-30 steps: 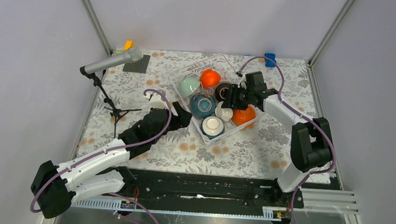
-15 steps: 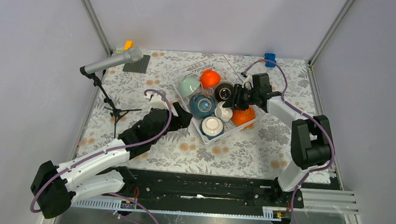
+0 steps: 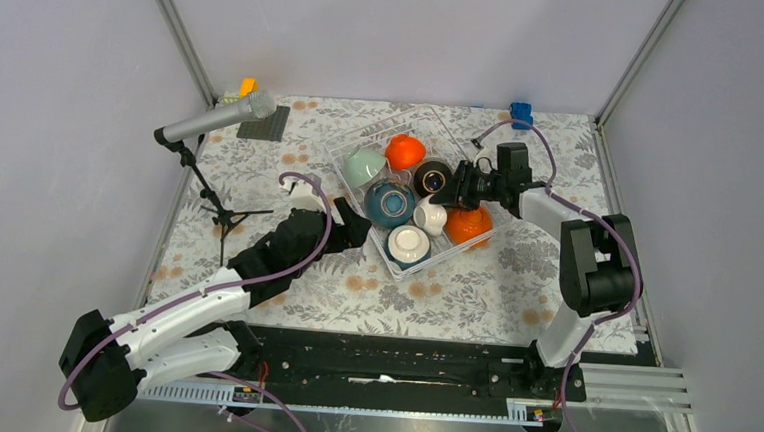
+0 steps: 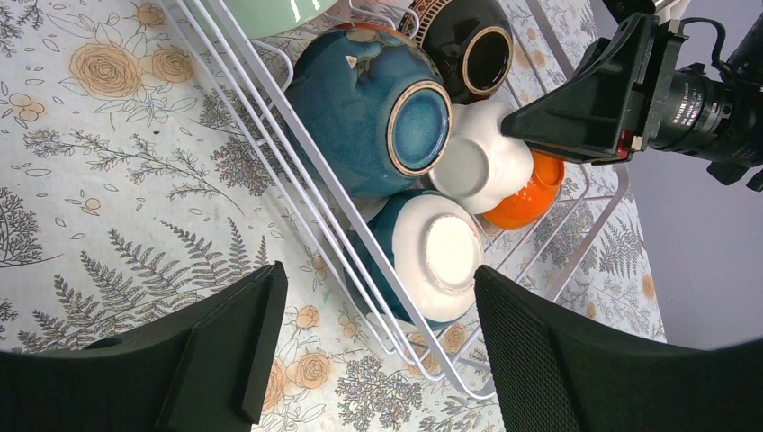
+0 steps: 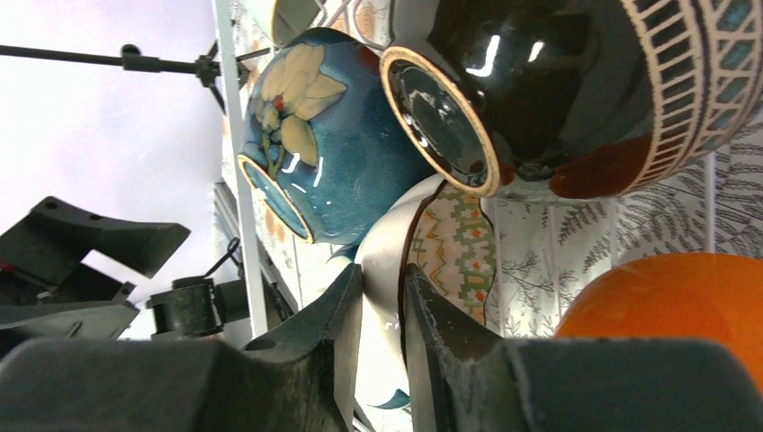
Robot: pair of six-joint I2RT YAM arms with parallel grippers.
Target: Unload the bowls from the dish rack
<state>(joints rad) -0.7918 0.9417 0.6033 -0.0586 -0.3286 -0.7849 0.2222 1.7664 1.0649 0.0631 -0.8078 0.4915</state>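
Observation:
The white wire dish rack (image 3: 373, 133) sits mid-table holding several bowls: mint green (image 3: 364, 165), orange (image 3: 404, 150), dark brown (image 3: 431, 176), teal blue (image 3: 390, 202), cream-bottomed (image 3: 409, 243), a second orange (image 3: 470, 224) and a small patterned one (image 3: 431, 217). My right gripper (image 5: 382, 279) reaches in from the right, one finger on each side of the patterned bowl's (image 5: 450, 252) wall, shut on its rim. My left gripper (image 4: 376, 288) hangs open just outside the rack's near left corner (image 4: 297, 189), nothing between its fingers.
A microphone on a tripod stand (image 3: 213, 121) stands at the left. Behind it lie a dark grey baseplate (image 3: 265, 124) and a yellow block (image 3: 249, 86). A blue block (image 3: 520, 114) sits at the back right. Walls close in the table.
My right gripper's jaws have closed onto the patterned bowl's rim, and its wrist has shifted a little to the right. The left arm has not moved.

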